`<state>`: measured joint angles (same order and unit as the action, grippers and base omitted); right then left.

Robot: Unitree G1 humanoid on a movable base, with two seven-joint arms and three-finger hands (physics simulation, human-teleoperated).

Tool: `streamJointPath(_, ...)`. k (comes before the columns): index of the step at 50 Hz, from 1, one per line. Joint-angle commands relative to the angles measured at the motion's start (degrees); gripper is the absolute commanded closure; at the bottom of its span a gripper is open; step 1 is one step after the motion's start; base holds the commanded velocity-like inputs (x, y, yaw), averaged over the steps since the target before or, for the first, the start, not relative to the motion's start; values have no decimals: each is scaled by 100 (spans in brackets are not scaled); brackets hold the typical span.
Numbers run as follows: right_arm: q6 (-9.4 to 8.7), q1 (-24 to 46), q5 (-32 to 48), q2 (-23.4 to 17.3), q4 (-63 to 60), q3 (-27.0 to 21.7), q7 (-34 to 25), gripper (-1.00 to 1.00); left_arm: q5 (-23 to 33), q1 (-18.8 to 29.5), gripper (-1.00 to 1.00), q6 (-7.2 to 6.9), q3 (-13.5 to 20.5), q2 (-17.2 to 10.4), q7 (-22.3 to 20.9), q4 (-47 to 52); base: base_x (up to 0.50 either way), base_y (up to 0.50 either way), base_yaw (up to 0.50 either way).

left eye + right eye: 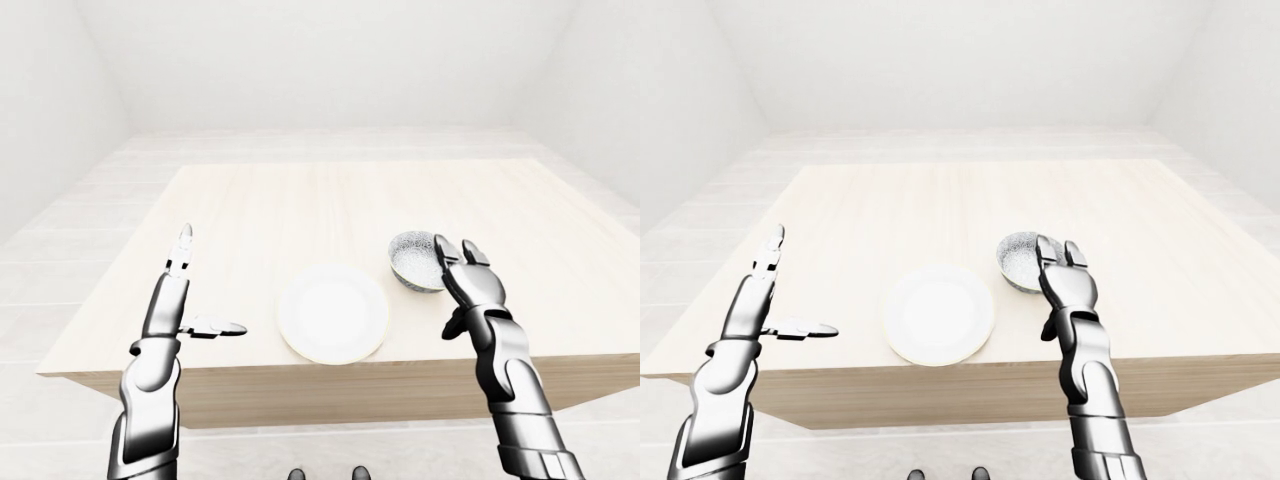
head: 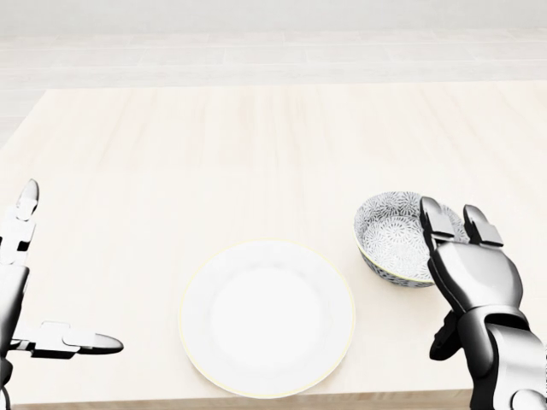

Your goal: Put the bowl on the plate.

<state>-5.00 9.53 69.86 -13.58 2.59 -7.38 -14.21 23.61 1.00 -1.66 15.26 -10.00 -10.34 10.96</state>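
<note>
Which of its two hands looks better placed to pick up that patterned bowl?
Right. The right hand stands open just beside the bowl, while the left hand is open to the left of the plate, away from it.

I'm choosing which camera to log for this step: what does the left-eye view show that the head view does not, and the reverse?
Only the left-eye view shows the room's walls, the table's near edge and both forearms. Only the head view shows the bowl's patterned inside clearly. Both show the empty plate, the bowl to its right, the open right hand beside the bowl, and the open left hand apart at the left.
</note>
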Motion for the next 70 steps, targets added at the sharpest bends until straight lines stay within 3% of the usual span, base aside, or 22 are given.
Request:
streamJointPath(1,0,87,54,-10,385,87,190,-100,55,1,-100,49,23,8,74,-16,0,0,0)
streamJointPath(34,0,1392,-37,-206,2107,323,498,-100,43,10,-100,49,53,-26,64,-49,0,0,0)
streamJointPath(47,0,1493,-90,-118,2335,504,724,-100,54,65,-100,4,74,-46,91,-86,0,0,0)
streamJointPath(70,0,1592,-66,-17,2733,672,977,-100,66,31,-100,111,70,-54,153,-231,0,0,0)
